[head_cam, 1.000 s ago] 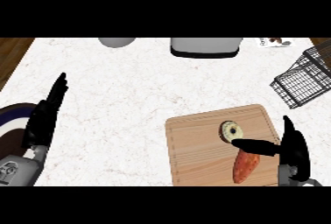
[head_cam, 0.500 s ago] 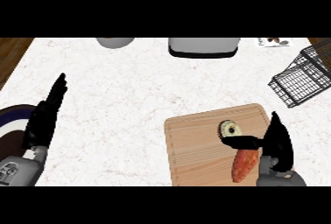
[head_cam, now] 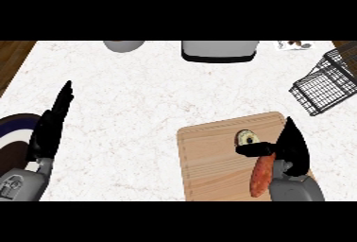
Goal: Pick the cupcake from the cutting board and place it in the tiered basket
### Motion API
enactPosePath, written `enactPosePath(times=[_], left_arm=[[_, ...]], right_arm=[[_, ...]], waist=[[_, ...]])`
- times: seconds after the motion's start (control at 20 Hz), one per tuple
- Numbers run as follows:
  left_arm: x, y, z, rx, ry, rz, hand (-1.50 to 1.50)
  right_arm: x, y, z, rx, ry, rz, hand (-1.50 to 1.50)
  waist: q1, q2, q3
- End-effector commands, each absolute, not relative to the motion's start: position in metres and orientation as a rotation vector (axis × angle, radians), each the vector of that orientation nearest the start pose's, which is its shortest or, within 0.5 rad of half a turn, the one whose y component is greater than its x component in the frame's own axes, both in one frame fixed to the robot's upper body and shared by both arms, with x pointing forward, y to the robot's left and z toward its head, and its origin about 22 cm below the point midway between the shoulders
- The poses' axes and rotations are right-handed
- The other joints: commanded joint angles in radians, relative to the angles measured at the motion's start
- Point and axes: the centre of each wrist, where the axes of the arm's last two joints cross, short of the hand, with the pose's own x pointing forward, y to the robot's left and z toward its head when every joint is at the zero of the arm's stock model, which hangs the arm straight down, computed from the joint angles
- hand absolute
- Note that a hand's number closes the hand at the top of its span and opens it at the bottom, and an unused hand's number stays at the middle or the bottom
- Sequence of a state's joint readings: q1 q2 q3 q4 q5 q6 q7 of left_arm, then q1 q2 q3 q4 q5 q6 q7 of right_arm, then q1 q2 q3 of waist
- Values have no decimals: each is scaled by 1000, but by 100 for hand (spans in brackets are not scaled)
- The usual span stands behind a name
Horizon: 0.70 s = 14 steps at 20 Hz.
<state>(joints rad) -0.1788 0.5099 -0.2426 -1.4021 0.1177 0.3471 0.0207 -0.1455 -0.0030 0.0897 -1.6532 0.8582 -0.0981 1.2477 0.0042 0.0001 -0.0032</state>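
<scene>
The cupcake [head_cam: 245, 137], small and round with a pale yellow-green top, sits on the wooden cutting board [head_cam: 213, 160] at the lower right. My right hand [head_cam: 293, 147] stands just right of it with straight fingers, open. Its thumb reaches left along the cupcake's near side, touching or almost touching it. The black wire tiered basket [head_cam: 324, 85] stands at the right edge, beyond the board. My left hand [head_cam: 52, 124] rests open at the left, fingers up, away from the board.
An orange-red long food item [head_cam: 261, 177] lies on the board just under my right hand. A dark blue plate [head_cam: 12, 142] shows at the left edge. At the counter's back stand a grey appliance [head_cam: 218, 50] and a grey bowl [head_cam: 124, 45].
My right hand has moved left and forward across the board, bringing its thumb up to the cupcake. The left hand has stayed still.
</scene>
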Motion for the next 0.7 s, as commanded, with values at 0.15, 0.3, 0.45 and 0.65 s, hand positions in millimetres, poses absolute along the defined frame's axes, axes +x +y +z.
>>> enactPosePath(times=[0.15,0.3,0.45,0.65], left_arm=[[284,286,37,419,-1543,-237,0],[281,299,37,437,-1536,-233,0],[283,301,33,424,-1529,-242,0],[279,297,30,432,-1533,-233,0]], right_arm=[[279,-191,52,-822,-363,13,-150],[277,-186,47,-815,-367,3,-150],[282,-184,45,-810,-359,15,-150],[286,-180,37,-788,-337,24,-150]], waist=[[1,-2,1],[6,-2,2],[1,1,2],[5,1,2]])
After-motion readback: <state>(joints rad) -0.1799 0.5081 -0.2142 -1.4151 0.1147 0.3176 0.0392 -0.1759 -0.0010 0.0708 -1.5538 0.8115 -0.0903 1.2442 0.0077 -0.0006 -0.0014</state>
